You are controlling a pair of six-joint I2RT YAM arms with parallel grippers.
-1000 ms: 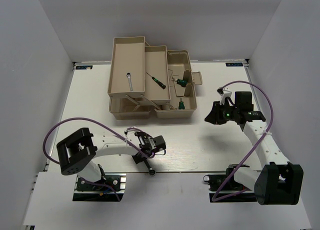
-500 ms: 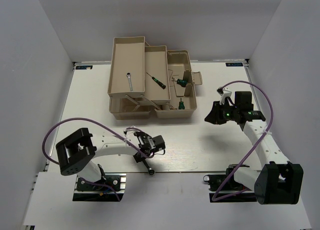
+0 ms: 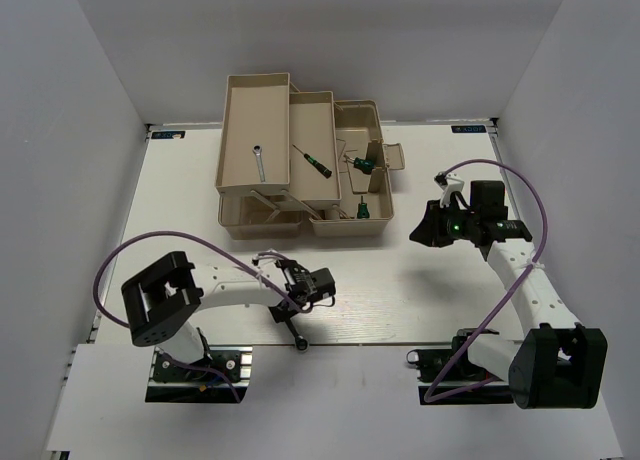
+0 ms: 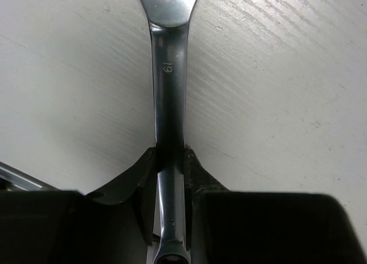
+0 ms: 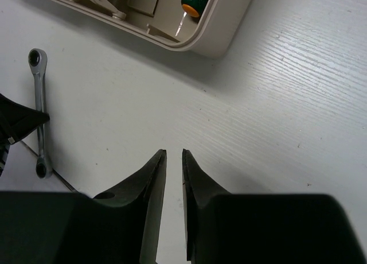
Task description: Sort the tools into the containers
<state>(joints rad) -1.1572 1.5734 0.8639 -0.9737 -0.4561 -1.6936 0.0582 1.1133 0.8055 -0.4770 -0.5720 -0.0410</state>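
Bearing everything, the white tabletop (image 3: 420,290) carries the fold-out toolbox (image 3: 250,110) at 12 o'clock. The long wrench (image 3: 295,337) lies flat at 6 o'clock, the left pincer (image 4: 170,160) pinching its shaft. The right pincer (image 5: 174,156), at 3 o'clock, stands slightly spread, holding nothing.

Reaches low along the near side of the table (image 3: 400,300) with the left arm (image 3: 230,292), wrist turned down. Pinches the left gripper (image 4: 170,160) onto the shaft of the long wrench (image 4: 169,92), fingers (image 4: 135,175) pressed to either side of it. Holds the right arm (image 3: 525,280) up on the far right, forearm rising from the base, wrist pointing left. Hangs the right gripper (image 5: 174,155) above the table, its fingers (image 5: 150,175) a slim gap apart, tips aimed down and forward.
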